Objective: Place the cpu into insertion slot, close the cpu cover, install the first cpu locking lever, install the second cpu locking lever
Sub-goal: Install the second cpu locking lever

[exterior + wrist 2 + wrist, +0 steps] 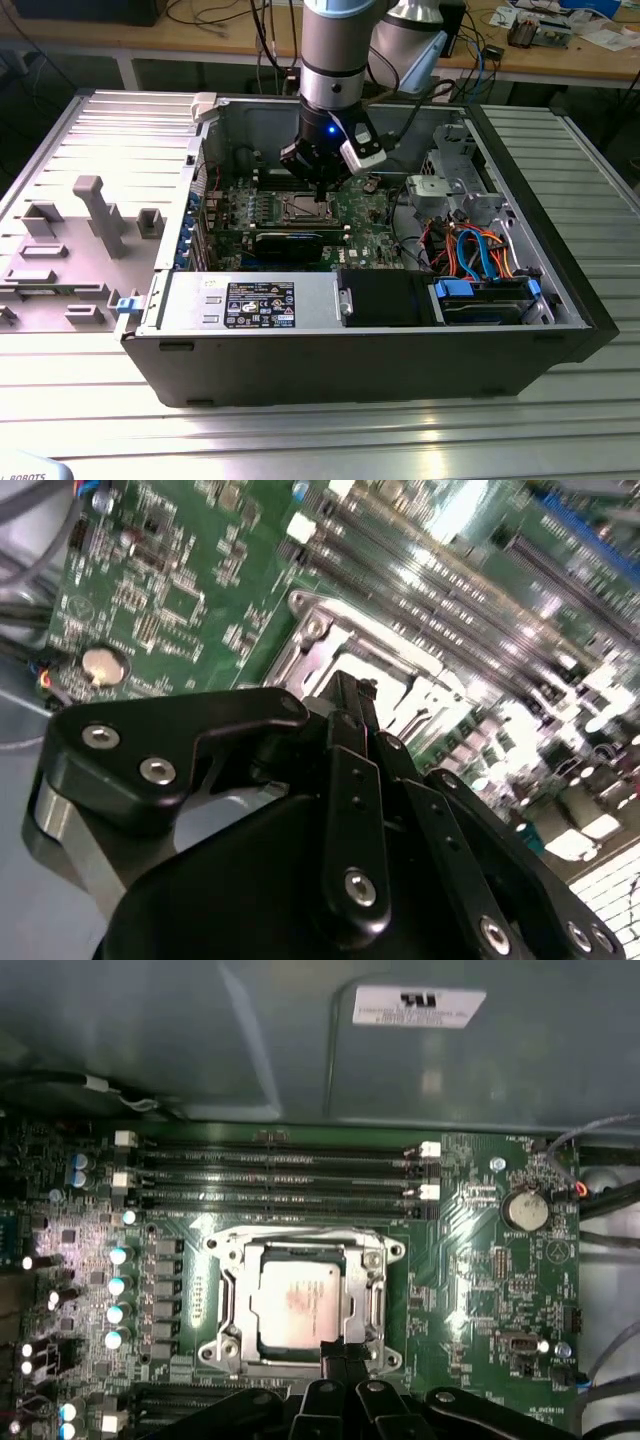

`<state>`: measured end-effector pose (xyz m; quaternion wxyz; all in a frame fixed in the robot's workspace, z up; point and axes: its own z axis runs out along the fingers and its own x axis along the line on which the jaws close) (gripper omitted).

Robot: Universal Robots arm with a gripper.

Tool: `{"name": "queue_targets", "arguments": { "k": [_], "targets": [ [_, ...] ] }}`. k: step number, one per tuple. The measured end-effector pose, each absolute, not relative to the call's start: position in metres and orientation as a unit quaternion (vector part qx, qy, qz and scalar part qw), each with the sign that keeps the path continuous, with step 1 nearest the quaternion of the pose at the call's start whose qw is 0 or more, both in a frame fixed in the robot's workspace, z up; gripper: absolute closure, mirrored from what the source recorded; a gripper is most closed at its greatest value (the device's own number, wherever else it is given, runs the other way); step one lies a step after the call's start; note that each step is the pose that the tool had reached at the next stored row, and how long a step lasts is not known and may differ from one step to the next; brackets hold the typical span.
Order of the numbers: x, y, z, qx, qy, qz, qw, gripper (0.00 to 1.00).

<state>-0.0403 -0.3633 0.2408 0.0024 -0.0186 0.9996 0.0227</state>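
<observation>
The black, multi-link pincer [345,1352] on the grey robot arm [335,50] hangs inside the open black computer case [560,300], low over the green motherboard [480,1270]. Its fingers [352,730] stand pressed together with no gap between them and nothing held, their tips coming down at the near edge of the socket assembly.

The cpu [300,1305], a small flat square chip with a silvery-grey metal top, lies just beyond the fingertips, seated flat in the insertion slot [225,1345], the square socket with a silvery metal rim. The cpu cover [372,1300], a thin silvery metal frame plate with a square opening, lies down around the chip, so the chip's top shows through that opening. In the first wrist view the fingertips overlap the cover's nearest edge; whether they touch it cannot be told.

Farther from the pincer, past the socket, run the long narrow black memory slots [280,1175] with white end clips. Off to one side of the pincer sits a round silver coin battery [526,1211] on the board.
</observation>
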Motion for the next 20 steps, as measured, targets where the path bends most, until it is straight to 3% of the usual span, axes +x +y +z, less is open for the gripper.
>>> {"name": "queue_targets", "arguments": {
  "k": [17,20],
  "targets": [
    [-0.0403,-0.3667,0.2409,-0.019,1.0,0.023,0.002,0.89],
    [-0.0406,-0.3668,0.2441,-0.018,1.0,0.024,-0.004,0.89]
  ]
}}
